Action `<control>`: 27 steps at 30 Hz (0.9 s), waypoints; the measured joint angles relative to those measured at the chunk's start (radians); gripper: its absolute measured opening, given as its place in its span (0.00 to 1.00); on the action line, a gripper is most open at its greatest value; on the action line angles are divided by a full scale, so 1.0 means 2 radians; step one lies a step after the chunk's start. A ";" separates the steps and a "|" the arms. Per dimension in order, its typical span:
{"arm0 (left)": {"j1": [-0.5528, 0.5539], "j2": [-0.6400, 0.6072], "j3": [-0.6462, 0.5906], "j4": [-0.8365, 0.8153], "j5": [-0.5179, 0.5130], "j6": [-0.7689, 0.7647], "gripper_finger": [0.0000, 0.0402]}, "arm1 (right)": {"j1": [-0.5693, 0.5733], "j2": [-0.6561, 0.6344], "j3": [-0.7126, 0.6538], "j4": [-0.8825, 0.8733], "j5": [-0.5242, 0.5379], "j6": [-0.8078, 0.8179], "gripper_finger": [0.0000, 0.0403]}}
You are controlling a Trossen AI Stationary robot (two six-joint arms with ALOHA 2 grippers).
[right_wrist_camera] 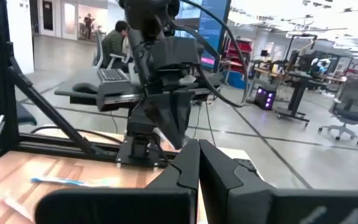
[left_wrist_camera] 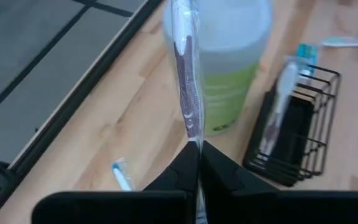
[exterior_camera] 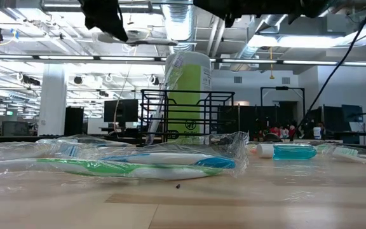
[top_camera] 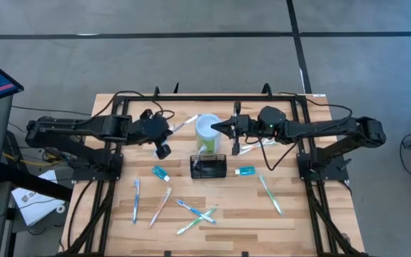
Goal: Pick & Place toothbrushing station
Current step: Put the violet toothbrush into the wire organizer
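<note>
The toothbrushing station, a black wire caddy, stands on its base at the middle of the wooden table, and a wrapped toothbrush leans inside it. Just behind it stands a lime-green cup. My left gripper hovers to the left of the cup, shut on a wrapped purple-handled toothbrush. My right gripper is shut and holds nothing; it points level toward the left, above the cup's right rim. My left gripper pinches the wrapped toothbrush by its handle end between its two fingers. The brush sticks out past the fingertips at an angle to them, slanting toward the cup. It is lifted clear of the table, its far end near the cup's rim.
Two small toothpaste tubes lie left and right of the caddy. Several wrapped toothbrushes lie nearer the front edge, among them a crossed pair and one at the right. A black frame borders the table.
</note>
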 joint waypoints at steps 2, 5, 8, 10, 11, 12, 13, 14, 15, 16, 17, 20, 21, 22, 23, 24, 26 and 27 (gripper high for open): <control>-0.010 0.004 0.000 0.000 0.000 0.000 0.00 | 0.005 0.000 0.017 -0.035 0.001 -0.017 0.00; -0.022 0.006 0.001 0.001 0.003 0.000 0.00 | 0.017 0.012 0.055 -0.087 0.027 -0.037 0.00; -0.030 0.011 0.000 0.001 0.010 0.000 0.00 | 0.026 0.037 0.097 -0.144 0.045 -0.068 0.00; -0.033 0.016 0.000 0.001 0.010 0.000 0.00 | 0.030 0.052 0.127 -0.187 0.052 -0.086 0.00; -0.034 0.017 0.000 0.001 0.011 0.000 0.00 | 0.031 0.061 0.143 -0.204 0.054 -0.094 0.00; -0.034 0.019 0.000 0.001 0.012 0.000 0.00 | 0.033 0.072 0.163 -0.220 0.054 -0.103 0.00; -0.034 0.021 0.000 0.001 0.012 0.000 0.00 | 0.035 0.079 0.179 -0.245 0.054 -0.112 0.00; -0.034 0.023 0.000 0.001 0.012 0.000 0.00 | 0.037 0.087 0.196 -0.275 0.054 -0.120 0.01; -0.034 0.025 0.000 -0.001 0.013 0.000 0.00 | 0.040 0.098 0.218 -0.299 0.055 -0.125 0.02; -0.035 0.025 0.000 -0.003 0.014 0.000 0.00 | 0.042 0.111 0.239 -0.319 0.061 -0.130 0.04; -0.035 0.023 0.000 -0.002 0.014 0.000 0.00 | 0.043 0.121 0.258 -0.345 0.068 -0.135 0.06; -0.036 0.022 0.000 -0.001 0.018 0.000 0.00 | 0.049 0.156 0.314 -0.408 0.095 -0.141 0.14; -0.038 0.020 0.000 -0.002 0.019 0.000 0.00 | 0.050 0.165 0.329 -0.431 0.100 -0.148 0.16; -0.040 0.018 0.000 -0.001 0.019 0.000 0.00 | 0.050 0.174 0.343 -0.457 0.104 -0.156 0.18; -0.041 0.018 0.000 -0.001 0.019 0.000 0.00 | 0.051 0.186 0.358 -0.470 0.107 -0.162 0.20; -0.042 0.018 0.000 -0.001 0.019 0.000 0.00 | 0.053 0.195 0.373 -0.481 0.113 -0.165 0.22; -0.049 0.016 0.000 -0.003 0.019 0.000 0.00 | 0.056 0.210 0.397 -0.513 0.132 -0.167 0.25; -0.051 0.015 0.000 -0.001 0.019 0.000 0.00 | 0.058 0.218 0.409 -0.516 0.142 -0.171 0.27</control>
